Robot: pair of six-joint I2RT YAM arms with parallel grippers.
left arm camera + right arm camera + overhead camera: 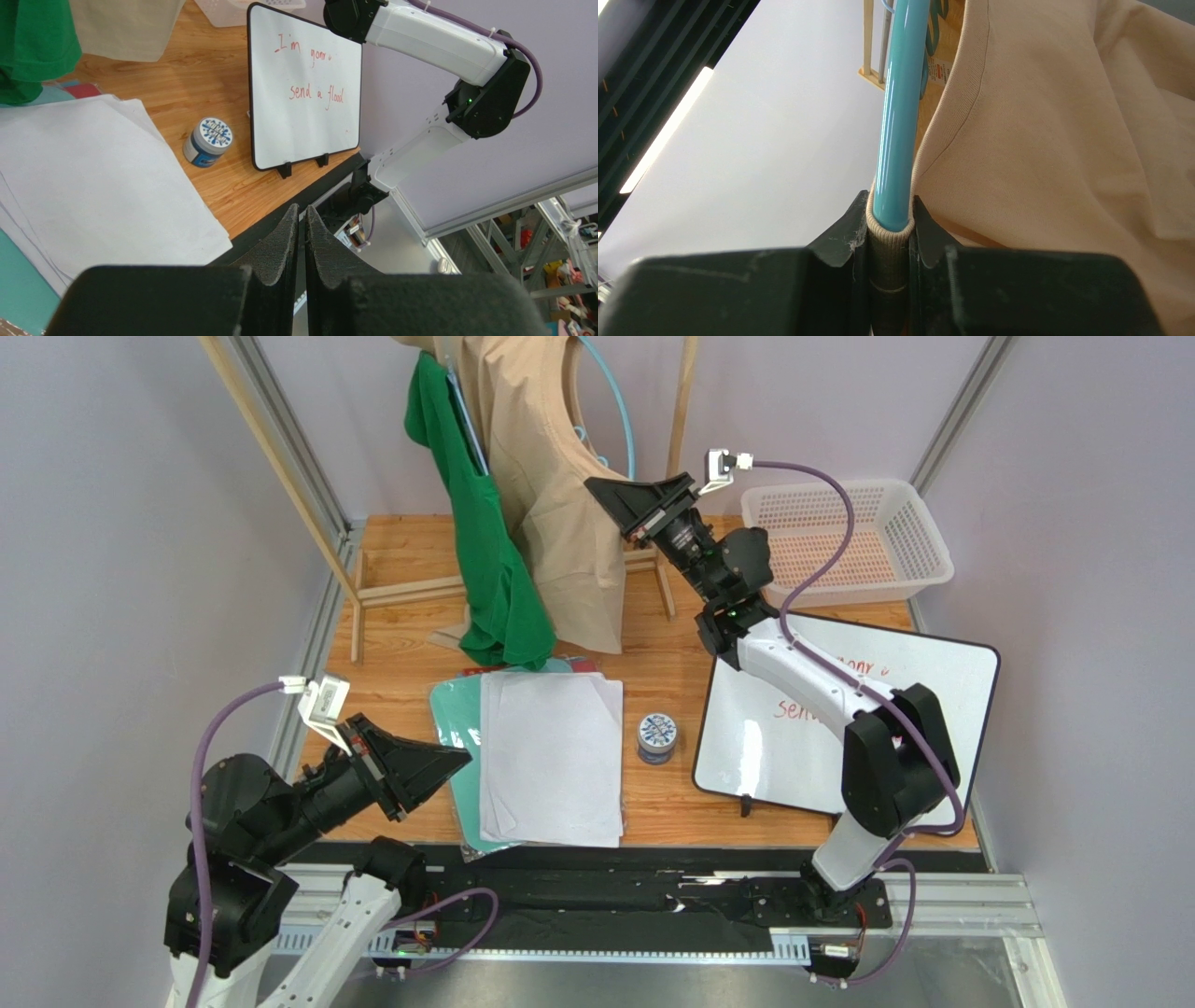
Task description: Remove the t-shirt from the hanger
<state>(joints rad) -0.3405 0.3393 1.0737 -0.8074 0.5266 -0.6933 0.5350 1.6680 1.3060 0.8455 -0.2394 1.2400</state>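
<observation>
Right hand [889, 213] clamps hanger [901, 105] and t-shirt [1053, 140] collar.

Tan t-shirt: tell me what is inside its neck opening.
A teal hanger runs down into the tan t-shirt at its ribbed collar, where the right fingers are pinched around collar and tube. Cloth covers the rest of the hanger, so its shape inside cannot be seen.

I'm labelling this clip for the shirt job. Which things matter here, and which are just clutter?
In the job: tan t-shirt, teal hanger, right tool clamped on both.
Lying about: green shirt, whiteboard, jar, papers, basket, left tool, shut and empty.
</observation>
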